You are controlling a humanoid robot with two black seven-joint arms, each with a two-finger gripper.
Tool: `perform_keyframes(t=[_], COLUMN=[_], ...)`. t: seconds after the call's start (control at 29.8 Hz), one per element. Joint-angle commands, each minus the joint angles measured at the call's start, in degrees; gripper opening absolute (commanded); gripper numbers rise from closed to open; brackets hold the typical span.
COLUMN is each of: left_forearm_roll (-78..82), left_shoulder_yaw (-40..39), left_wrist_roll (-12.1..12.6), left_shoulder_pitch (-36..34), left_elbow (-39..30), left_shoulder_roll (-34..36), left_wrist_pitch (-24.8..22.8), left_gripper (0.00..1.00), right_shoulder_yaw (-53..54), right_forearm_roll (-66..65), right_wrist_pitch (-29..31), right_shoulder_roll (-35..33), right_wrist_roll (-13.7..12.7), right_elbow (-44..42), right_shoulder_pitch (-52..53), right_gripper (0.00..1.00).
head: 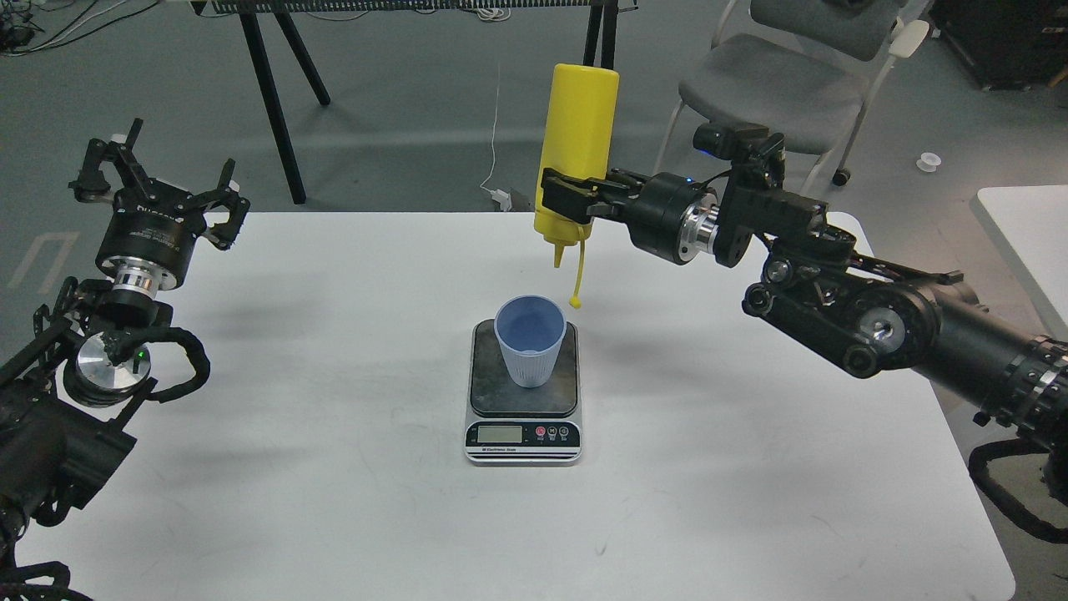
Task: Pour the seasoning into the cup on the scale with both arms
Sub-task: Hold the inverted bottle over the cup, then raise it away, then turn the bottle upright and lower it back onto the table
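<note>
My right gripper is shut on the yellow seasoning bottle and holds it upside down. Its nozzle points down, above and a little behind the cup. The small tethered cap hangs loose below the nozzle. The light blue ribbed cup stands upright on the dark platform of the scale at the table's middle. I see nothing inside the cup. My left gripper is open and empty, raised over the table's far left corner, well away from the cup.
The white table holds only the scale and cup. Black stand legs and a grey chair are behind it. Another white table edge is at the right.
</note>
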Motion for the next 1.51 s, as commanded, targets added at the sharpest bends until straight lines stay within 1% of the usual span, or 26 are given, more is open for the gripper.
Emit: perform_keyframes(t=[0.0, 0.17, 0.34, 0.47, 0.57, 0.67, 0.87, 0.94, 1.01, 1.07, 1.17, 1.34, 1.41, 1.47], left_forearm_roll=[-0.02, -0.02, -0.02, -0.02, -0.02, -0.02, -0.02, -0.02, -0.02, 0.07, 0.16, 0.25, 0.33, 0.33], left_shoulder_yaw=[-0.01, -0.01, -0.01, -0.09, -0.09, -0.09, -0.01, -0.01, -0.01, -0.01, -0.01, -0.01, 0.08, 0.08], left_wrist_roll=[-0.06, -0.24, -0.24, -0.24, -0.24, -0.33, -0.33, -0.24, -0.24, -0.24, -0.24, -0.24, -0.24, -0.24], left_shoulder_pitch=[0.05, 0.4, 1.37, 1.37, 1.28, 1.28, 1.28, 1.28, 1.19, 1.1, 1.01, 1.1, 1.28, 1.37], left_elbow=[-0.09, -0.88, -3.96, -4.05, -4.05, -4.05, -4.05, -4.05, -4.05, -4.05, -4.05, -4.13, -4.05, -4.13], left_shoulder_roll=[-0.06, -0.06, 0.38, 0.56, 0.65, 0.65, 0.65, 0.65, 0.65, 0.56, 0.12, 0.03, 0.03, 0.03], left_wrist_pitch=[0.01, 0.01, 0.01, 0.01, 0.01, 0.01, 0.01, 0.01, 0.01, 0.01, 0.01, 0.01, 0.01, 0.01], left_gripper=[0.99, 0.99, 0.99, 0.99, 0.99, 0.99, 0.99, 0.99, 0.99, 0.99, 0.99, 0.99, 0.99, 0.99], right_shoulder_yaw=[-0.86, -2.27, -2.62, -2.62, -1.13, 0.45, 1.07, 1.59, 2.99, 5.71, 13.43, 24.34, 26.2, 26.47], right_forearm_roll=[-0.11, -0.63, -0.63, -0.46, 2.17, 11.2, 35.1, 41.87, 48.46, 54.1, 59.73, 69.57, 75.71, 82.65], right_wrist_pitch=[-1.75, -1.92, -1.92, -1.92, -1.31, -1.05, 0.98, 1.5, 3.51, 5.45, 7.82, 17.22, 19.95, 23.9], right_shoulder_roll=[1.59, 1.94, 2.29, 2.56, 2.12, 0.55, -7.71, -10.26, -12.72, -14.66, -15.19, -13.53, -11.78, -10.63], right_wrist_roll=[-0.01, -0.01, -0.01, -0.01, 0.16, 0.87, 1.31, 2.09, 3.06, 3.41, 4.47, 3.86, 3.77, 3.68], right_elbow=[-0.19, -0.19, -0.02, 0.25, 1.04, 2.44, 8.33, 9.12, 10.35, 11.67, 13.34, 13.52, 13.26, 12.73], right_shoulder_pitch=[-0.28, -0.36, -0.28, 0.07, -0.01, -0.36, -0.98, -1.94, -4.13, -7.55, -14.84, -26.98, -29.97, -32.35], right_gripper=[0.36, 0.36, 0.37, 0.37, 0.37, 0.37, 0.37, 0.37, 0.37, 0.37, 0.37, 0.37, 0.37, 0.37])
